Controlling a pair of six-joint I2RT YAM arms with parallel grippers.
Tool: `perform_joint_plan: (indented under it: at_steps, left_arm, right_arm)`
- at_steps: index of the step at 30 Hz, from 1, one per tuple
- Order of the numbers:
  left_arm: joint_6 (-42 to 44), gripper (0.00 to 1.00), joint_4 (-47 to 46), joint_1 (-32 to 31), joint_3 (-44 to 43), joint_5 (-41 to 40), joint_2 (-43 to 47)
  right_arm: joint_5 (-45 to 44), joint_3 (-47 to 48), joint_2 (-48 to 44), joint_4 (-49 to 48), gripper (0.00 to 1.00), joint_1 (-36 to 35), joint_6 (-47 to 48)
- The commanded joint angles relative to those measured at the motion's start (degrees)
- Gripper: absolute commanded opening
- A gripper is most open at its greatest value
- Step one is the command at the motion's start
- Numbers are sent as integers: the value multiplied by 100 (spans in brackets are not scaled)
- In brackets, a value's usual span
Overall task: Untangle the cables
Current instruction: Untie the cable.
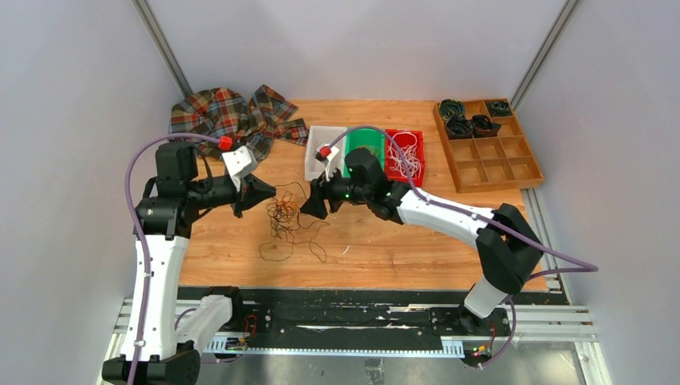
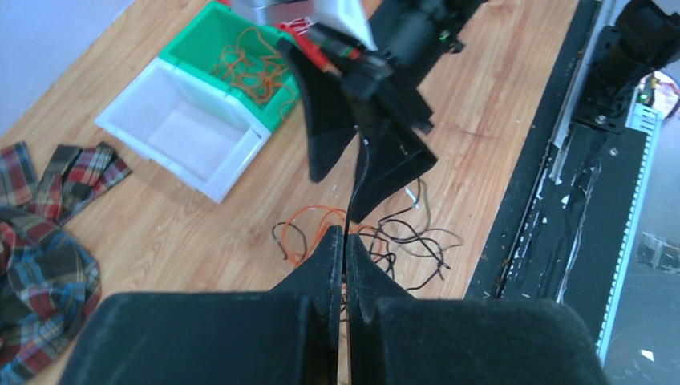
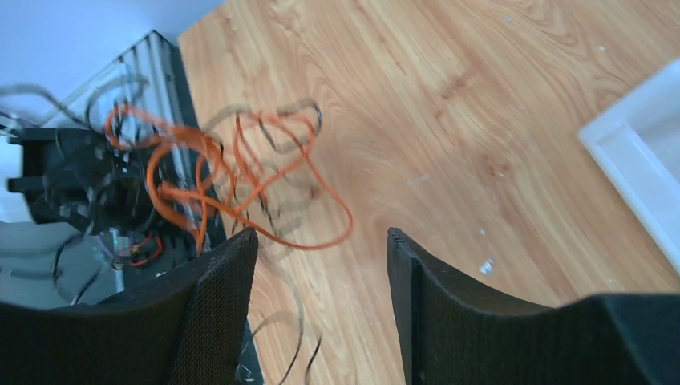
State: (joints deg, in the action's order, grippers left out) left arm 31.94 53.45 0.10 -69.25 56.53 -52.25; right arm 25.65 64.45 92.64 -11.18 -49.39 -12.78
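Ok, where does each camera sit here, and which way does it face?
Top external: above and behind the bases, looking down on the table; left arm and right arm show.
Left wrist: on the left arm, facing the right gripper over the cables; its own left gripper shows shut.
Right wrist: on the right arm, facing the cables; its open fingers show.
Shared: all three see the cables.

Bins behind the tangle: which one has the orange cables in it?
The green bin, middle of three: orange cables inside. The white bin looks empty; the red bin holds white cables.
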Motion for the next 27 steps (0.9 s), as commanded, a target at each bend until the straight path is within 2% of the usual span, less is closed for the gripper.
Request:
perform_joint_plan:
  at_steps: [1, 6, 9, 13, 18, 20, 27]
  left_arm:
    - [191, 1, 39, -54, 153, 606, 51]
    - [270, 1, 33, -54, 193, 657, 82]
    - [303, 1, 30, -63, 169, 681, 83]
    - [296, 1, 39, -63, 87, 702, 75]
    - [202, 1, 34, -71, -11, 783, 104]
    - [162, 1, 34, -72, -52, 828, 124]
    - [-137, 1, 26, -71, -153, 1148, 167]
  right_arm:
    - [815, 373, 201, -537, 60, -52, -475]
    - [1478, 43, 206, -1303, 58, -59, -996]
    - [1806, -112, 97, -1470, 59, -208, -1001]
    - [1691, -98, 28, -1032, 60, -546, -590]
    - [1093, 135, 151, -713, 59, -722, -435]
    - [770, 167, 139, -717, 55, -783, -428]
    - [-570, -160, 17, -1235, 26, -858, -765]
